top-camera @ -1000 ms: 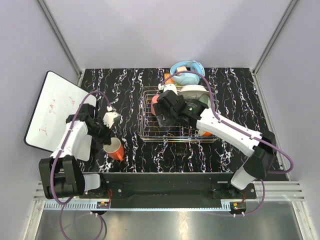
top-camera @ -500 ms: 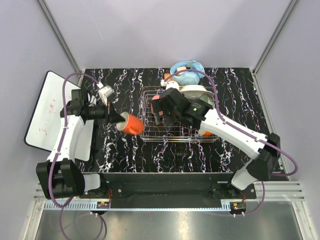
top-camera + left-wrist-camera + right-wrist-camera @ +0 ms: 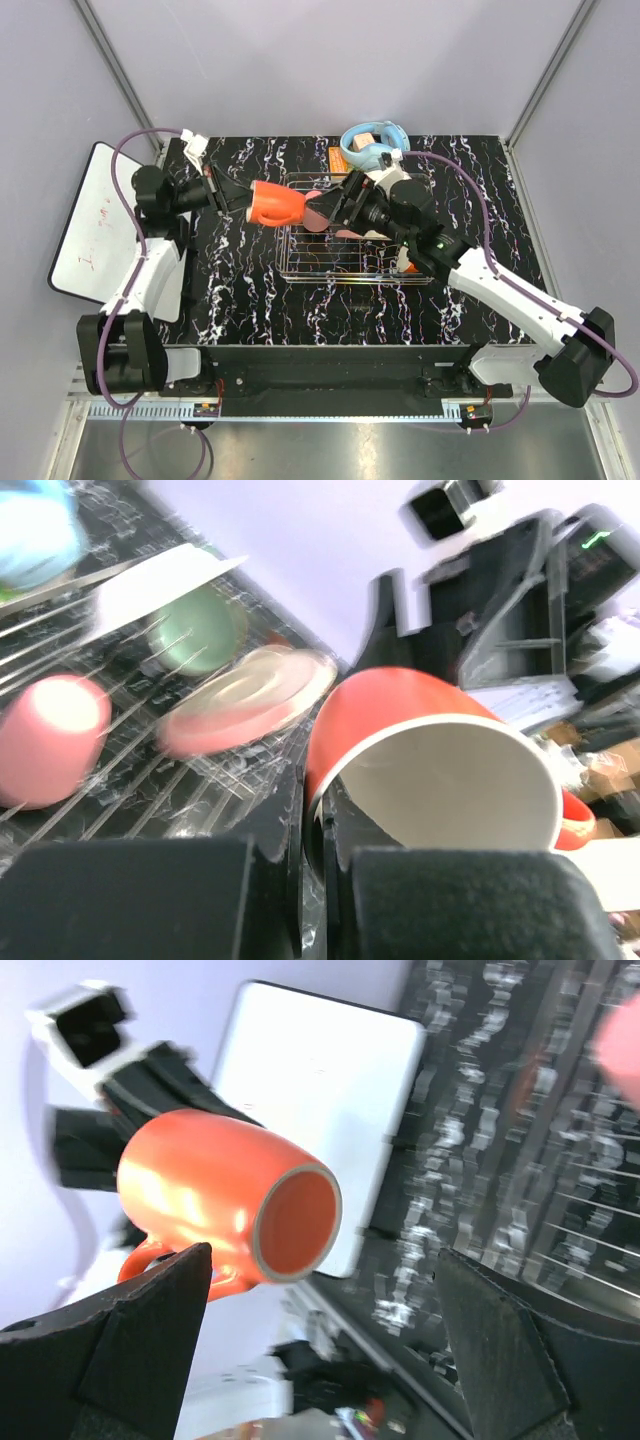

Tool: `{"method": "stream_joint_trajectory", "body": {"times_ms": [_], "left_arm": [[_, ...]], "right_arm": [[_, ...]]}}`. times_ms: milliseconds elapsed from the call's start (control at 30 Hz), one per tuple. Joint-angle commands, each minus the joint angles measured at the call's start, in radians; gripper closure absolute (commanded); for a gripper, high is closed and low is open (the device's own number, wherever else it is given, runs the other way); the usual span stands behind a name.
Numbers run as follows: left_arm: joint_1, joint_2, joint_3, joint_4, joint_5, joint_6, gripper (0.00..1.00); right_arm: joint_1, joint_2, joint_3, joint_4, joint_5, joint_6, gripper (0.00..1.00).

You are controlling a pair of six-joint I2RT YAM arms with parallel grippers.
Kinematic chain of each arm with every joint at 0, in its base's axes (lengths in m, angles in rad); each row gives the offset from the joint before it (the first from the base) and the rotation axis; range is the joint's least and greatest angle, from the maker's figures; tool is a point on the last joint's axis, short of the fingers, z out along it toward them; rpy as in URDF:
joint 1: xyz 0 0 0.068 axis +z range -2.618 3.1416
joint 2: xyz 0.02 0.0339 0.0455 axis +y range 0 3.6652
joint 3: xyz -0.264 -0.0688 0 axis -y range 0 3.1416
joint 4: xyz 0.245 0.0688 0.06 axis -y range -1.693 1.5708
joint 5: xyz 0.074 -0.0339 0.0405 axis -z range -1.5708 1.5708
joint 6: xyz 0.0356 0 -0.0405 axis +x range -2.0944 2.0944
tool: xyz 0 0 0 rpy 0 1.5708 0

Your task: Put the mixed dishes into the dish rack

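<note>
Left gripper (image 3: 238, 199) clamped on rim of orange mug (image 3: 272, 203), cream inside, held on its side in air over left edge of wire dish rack (image 3: 330, 262). Right gripper (image 3: 338, 207) spread wide, facing mug base

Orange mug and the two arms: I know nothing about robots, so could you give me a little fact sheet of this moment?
Held item: orange mug, on its side in the air, by the rack's left edge
Left end effector: shut on the mug's rim
Right end effector: open, fingers spread, facing the mug's base, not touching it
Dish rack: holds a pink cup, a green bowl and a plate
Outside the rack: blue basket behind it, white board at left
</note>
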Motion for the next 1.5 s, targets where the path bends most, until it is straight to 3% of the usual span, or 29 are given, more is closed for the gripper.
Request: {"method": "stream_joint_trajectory", "body": {"times_ms": [0,33,100,433,767,867,1467], "left_arm": [[0.001,0.138,0.021,1.081,-0.045,-0.859,1.00],[0.001,0.176,0.062,1.193,-0.057,-1.004,1.00],[0.001,0.235,0.079,1.194,-0.066,-1.036,1.00],[-0.027,0.214,0.043,1.191,-0.083,-1.004,1.00],[-0.050,0.203,0.018,1.191,-0.048,-0.977,1.00],[-0.050,0.203,0.004,1.191,-0.040,-0.964,1.00],[-0.091,0.188,0.014,1.191,0.007,-0.921,1.00]], "right_arm": [[-0.001,0.022,-0.020,0.281,-0.101,0.144,0.00],[-0.001,0.027,-0.026,0.302,-0.110,0.158,0.00],[-0.001,0.033,-0.035,0.355,-0.115,0.187,0.00],[-0.004,0.085,-0.053,0.438,-0.136,0.267,0.00],[-0.038,0.148,-0.116,0.794,-0.199,0.483,0.00],[-0.039,0.151,-0.118,0.834,-0.208,0.518,0.00],[-0.044,0.260,-0.011,0.836,-0.277,0.567,0.00]]}}
